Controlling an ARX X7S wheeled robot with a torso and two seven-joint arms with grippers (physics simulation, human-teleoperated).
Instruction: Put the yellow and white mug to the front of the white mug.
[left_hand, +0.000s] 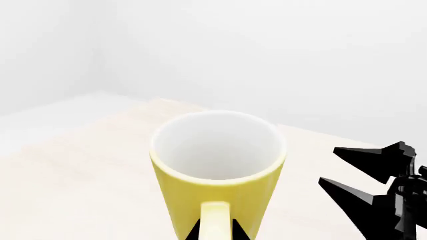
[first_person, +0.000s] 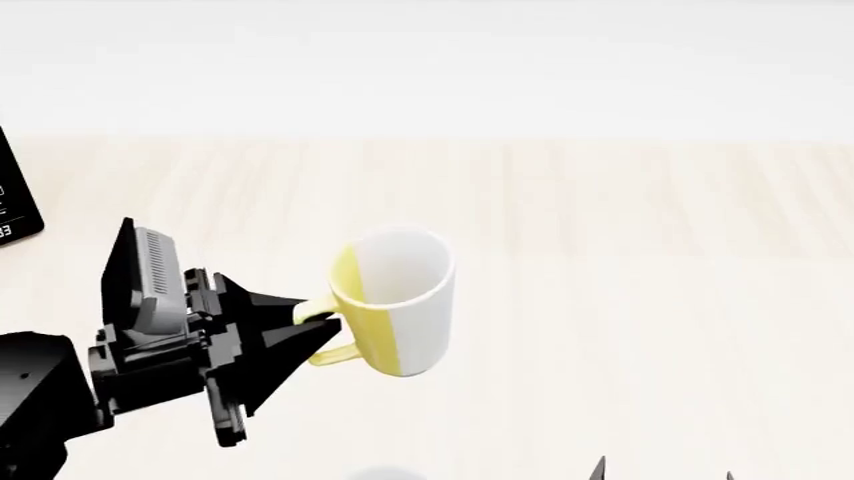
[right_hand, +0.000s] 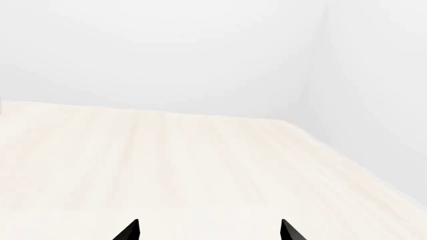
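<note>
The yellow and white mug (first_person: 394, 305) hangs tilted above the pale wooden table (first_person: 641, 220), its yellow half towards my left arm. My left gripper (first_person: 318, 322) is shut on its yellow loop handle (first_person: 334, 352). In the left wrist view the mug (left_hand: 217, 170) fills the middle, white inside, and the black fingertips (left_hand: 192, 233) pinch the handle (left_hand: 216, 220) from both sides. My right gripper (right_hand: 209, 230) is open with nothing between its tips, and it only just shows at the head view's lower edge (first_person: 665, 472). The white mug is only just in view at the head view's lower edge.
A black device (first_person: 16, 200) with pale digits stands at the table's left edge. The white mug's rim shows faintly below the held mug. The right gripper's black fingers (left_hand: 373, 192) show beside the mug in the left wrist view. White walls stand behind the table.
</note>
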